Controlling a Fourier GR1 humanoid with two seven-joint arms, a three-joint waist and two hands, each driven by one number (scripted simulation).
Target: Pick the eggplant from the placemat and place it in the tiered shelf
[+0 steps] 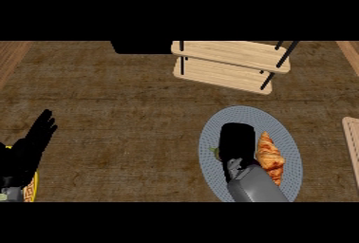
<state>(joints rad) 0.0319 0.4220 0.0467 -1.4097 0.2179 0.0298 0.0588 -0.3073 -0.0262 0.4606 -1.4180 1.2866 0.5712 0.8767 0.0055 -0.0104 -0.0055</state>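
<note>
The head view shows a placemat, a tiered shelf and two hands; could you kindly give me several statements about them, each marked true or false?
1. The croissant lies on the grey placemat. True.
2. The right hand is over the tiered shelf. False: it is over the placemat, just left of the croissant.
3. The tiered shelf stands beyond the placemat, toward the view's top. True.
4. The left hand holds the croissant. False: it rests open at the view's left edge, fingers up, holding nothing.
</note>
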